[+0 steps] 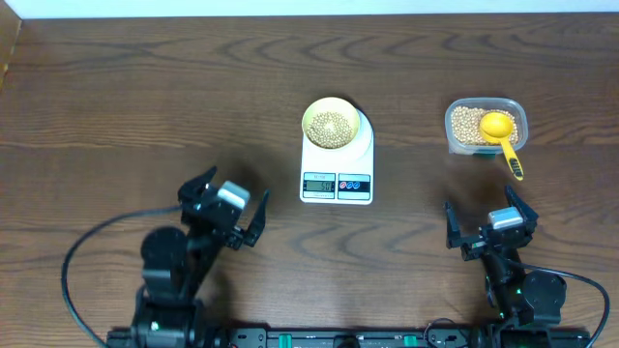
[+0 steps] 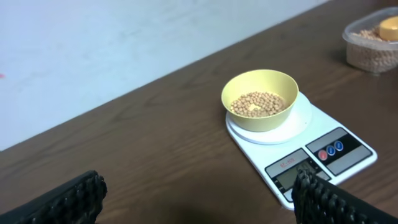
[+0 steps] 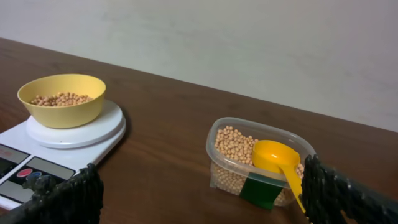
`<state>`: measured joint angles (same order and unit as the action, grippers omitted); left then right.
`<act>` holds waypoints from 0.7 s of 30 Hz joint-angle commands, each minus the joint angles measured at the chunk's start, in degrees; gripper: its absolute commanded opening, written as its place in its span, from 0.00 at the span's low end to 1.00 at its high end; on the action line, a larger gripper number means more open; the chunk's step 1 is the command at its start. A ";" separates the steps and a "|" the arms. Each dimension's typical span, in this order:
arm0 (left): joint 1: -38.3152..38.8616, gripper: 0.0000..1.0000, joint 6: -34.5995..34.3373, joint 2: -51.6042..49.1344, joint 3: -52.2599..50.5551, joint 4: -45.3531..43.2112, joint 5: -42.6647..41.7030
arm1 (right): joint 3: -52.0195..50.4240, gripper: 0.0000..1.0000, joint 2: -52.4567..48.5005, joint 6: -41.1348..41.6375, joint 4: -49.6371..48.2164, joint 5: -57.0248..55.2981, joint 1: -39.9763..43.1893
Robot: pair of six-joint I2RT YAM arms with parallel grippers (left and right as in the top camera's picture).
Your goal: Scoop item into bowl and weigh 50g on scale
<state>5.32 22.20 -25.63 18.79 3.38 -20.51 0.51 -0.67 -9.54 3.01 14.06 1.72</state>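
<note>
Left gripper [image 1: 239,183] hovers over bare table at front left, jaws spread wide, nothing in them, well apart from the scale [image 1: 334,166]. At centre, the bowl [image 2: 258,123] sits on the scale's round platter, upright, with a shallow layer of beans [image 1: 333,128] covering its bottom. The display is too small to read, so can't tell how close to target. To the right, a clear tub [image 3: 224,177] holds the bean supply [image 1: 466,124], and a yellow scoop [image 1: 498,126] rests in it with its handle poking over the near rim. Right gripper [image 1: 480,201] is just in front of the tub, also wide and empty.

Step looks like a pause between scoops (or a weight check). If short, the next move likely calls for the right gripper to close on the scoop handle, dig, carry level to the bowl and tip gently.
</note>
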 commanded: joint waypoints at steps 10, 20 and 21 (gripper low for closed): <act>-0.17 0.98 -13.86 13.90 -15.32 -10.32 15.58 | -0.20 0.99 0.39 -0.39 0.20 -0.39 -0.22; -0.17 0.98 -12.02 17.75 -18.56 -8.61 18.67 | -0.20 0.99 0.39 -0.39 0.20 -0.39 -0.22; -0.15 0.98 -11.26 18.10 -18.56 -7.30 18.64 | -0.20 0.99 0.39 -0.39 0.20 -0.39 -0.22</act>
<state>5.34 9.08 -8.73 0.36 -6.00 -3.42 0.51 -0.67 -9.52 3.01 14.06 1.72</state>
